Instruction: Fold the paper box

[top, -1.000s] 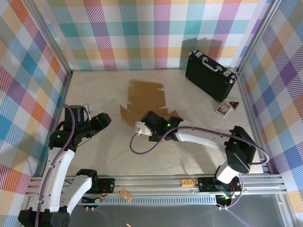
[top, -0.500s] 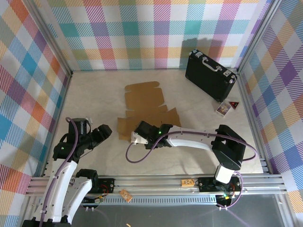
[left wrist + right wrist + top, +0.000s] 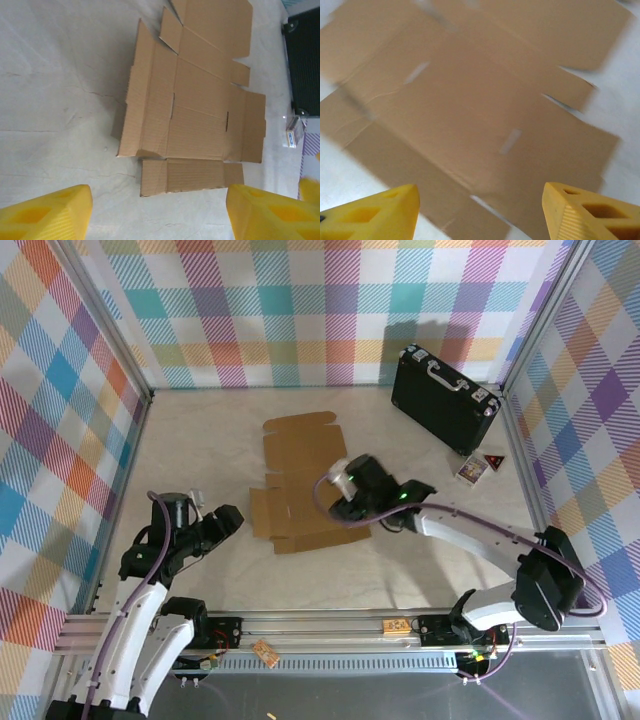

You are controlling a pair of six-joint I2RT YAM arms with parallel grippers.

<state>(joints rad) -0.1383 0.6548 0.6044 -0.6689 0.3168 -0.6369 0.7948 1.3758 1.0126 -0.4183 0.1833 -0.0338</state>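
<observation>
The paper box (image 3: 300, 452) lies opened out flat on the worktop (image 3: 195, 440), mid-way across it, its long axis running away from my bases with the lid panel at the far end. My right end effector (image 3: 480, 212) hangs directly over the right half of that sheet, fingers spread wide with nothing between them but cardboard below. It is the nearer of the two, so I judge the first flap falls to it. My left end effector (image 3: 160, 215) is also spread wide and holding nothing. It sits off the sheet's near-left corner, and the cardboard lies ahead of it and a little to the right. The sheet is plain brown corrugated board, matte, die-cut into a cross of panels with notched tabs, scored creases and two narrow slots in the middle panel. Its near-left flap looks slightly lifted; the rest lies flat. The worktop is pale and faintly mottled, and my fingertips (image 3: 47, 212) are yellow and finely ribbed.
</observation>
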